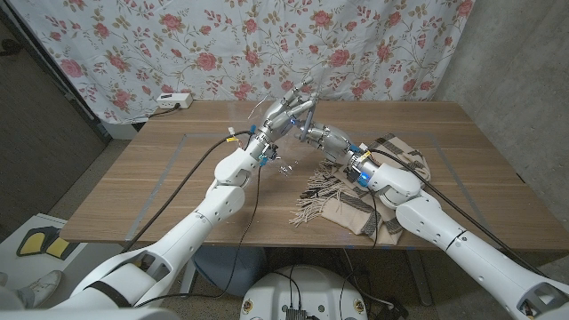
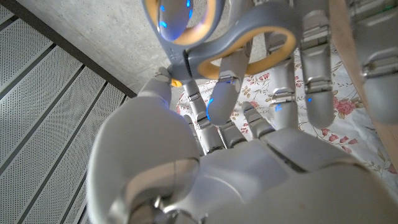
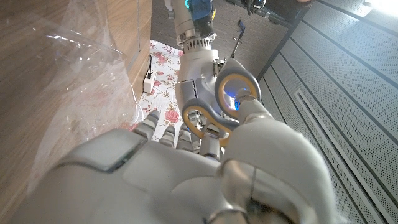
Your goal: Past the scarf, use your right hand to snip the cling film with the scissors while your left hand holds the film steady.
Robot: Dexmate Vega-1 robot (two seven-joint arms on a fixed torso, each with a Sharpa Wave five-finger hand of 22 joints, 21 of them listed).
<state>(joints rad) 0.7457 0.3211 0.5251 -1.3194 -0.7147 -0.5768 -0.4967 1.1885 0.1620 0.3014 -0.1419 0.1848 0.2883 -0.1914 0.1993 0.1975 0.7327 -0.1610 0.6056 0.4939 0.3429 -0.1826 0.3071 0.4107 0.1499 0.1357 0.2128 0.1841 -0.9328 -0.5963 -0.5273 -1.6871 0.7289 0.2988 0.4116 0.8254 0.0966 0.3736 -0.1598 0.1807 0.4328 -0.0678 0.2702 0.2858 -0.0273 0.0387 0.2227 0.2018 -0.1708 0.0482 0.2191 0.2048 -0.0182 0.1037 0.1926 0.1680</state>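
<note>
1. Right hand: being held raised over the tabletop, its fingers gripping the scissors, threaded through the grey and yellow handle loops.
2. Scissors: lying in the right fingers, pointing toward the left hand; the blades are hard to make out.
3. Left hand: being held up just beside the right hand, fingers reaching up and slightly apart; whether they are pinching the film cannot be told.
4. Cling film: hanging as a crumpled clear sheet at and above the left fingertips, close to the scissors.
5. Scarf: lying on the tabletop below the right wrist, its fringe toward the left arm.
6. Flowered cloth: hanging behind the tabletop.
</note>
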